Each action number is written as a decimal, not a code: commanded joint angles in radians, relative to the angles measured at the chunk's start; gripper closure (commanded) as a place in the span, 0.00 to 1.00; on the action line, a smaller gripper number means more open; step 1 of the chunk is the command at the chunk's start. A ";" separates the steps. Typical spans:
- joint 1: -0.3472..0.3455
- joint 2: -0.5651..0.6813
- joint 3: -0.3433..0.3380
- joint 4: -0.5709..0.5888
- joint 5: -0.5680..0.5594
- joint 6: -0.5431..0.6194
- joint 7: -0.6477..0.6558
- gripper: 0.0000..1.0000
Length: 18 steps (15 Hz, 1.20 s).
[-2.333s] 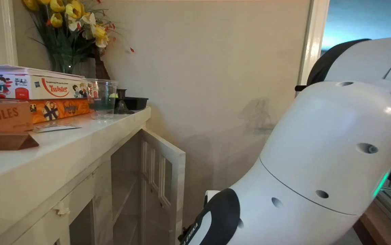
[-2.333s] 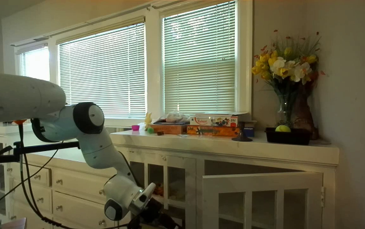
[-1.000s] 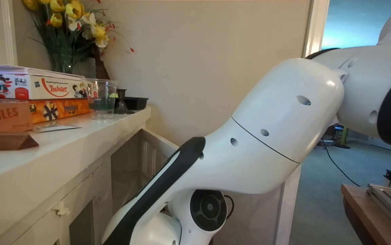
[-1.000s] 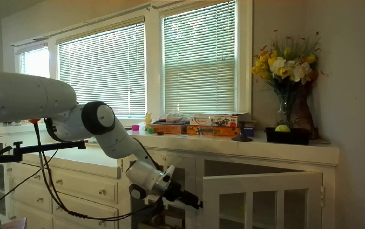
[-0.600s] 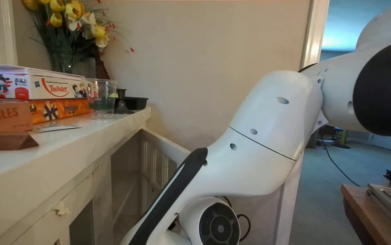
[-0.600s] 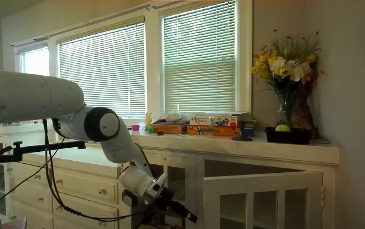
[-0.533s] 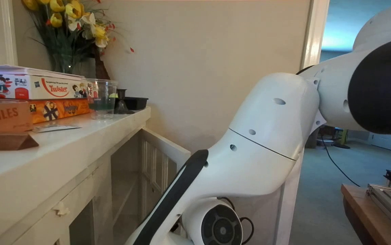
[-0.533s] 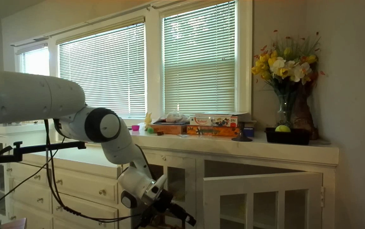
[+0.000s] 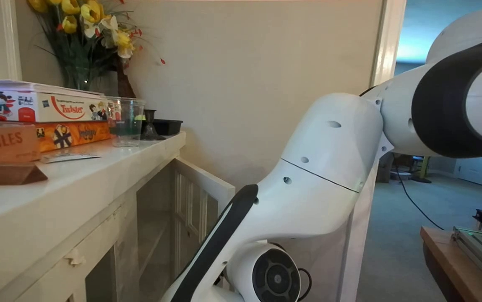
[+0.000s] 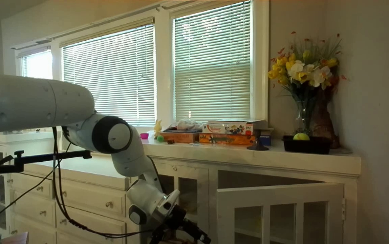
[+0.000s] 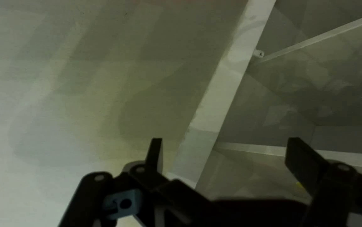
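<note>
My gripper (image 11: 225, 140) is open in the wrist view, with nothing held between its two black fingers. A pale upright strip (image 11: 215, 101) runs slantwise through the gap, apart from the fingers as far as I can see. Right of it are the dim cabinet inside and two shelf edges; the lower shelf edge (image 11: 250, 147) passes behind the right finger. In an exterior view the gripper (image 10: 201, 234) points down and right, just left of the open white cabinet door (image 10: 279, 195). The door (image 9: 205, 180) also shows in an exterior view, where the gripper is hidden.
The white counter (image 10: 235, 154) carries game boxes (image 10: 228, 134), a black stand (image 10: 258, 144), a black tray (image 10: 306, 146) with a tennis ball, and a flower vase (image 10: 304, 115). A clear cup (image 9: 126, 126) stands near the counter edge. A black pole (image 10: 52, 157) stands by the arm.
Over two seconds the arm swung right toward the door, then drew back slightly left and down. The door stands slightly wider open. In the last half second the arm shifted only a little.
</note>
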 commanded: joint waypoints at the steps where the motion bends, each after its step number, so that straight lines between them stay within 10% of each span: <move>1: -0.030 -0.004 0.037 -0.012 -0.040 0.023 0.004 0.00; 18: 0.188 0.000 -0.302 -0.047 0.385 0.023 0.099 0.00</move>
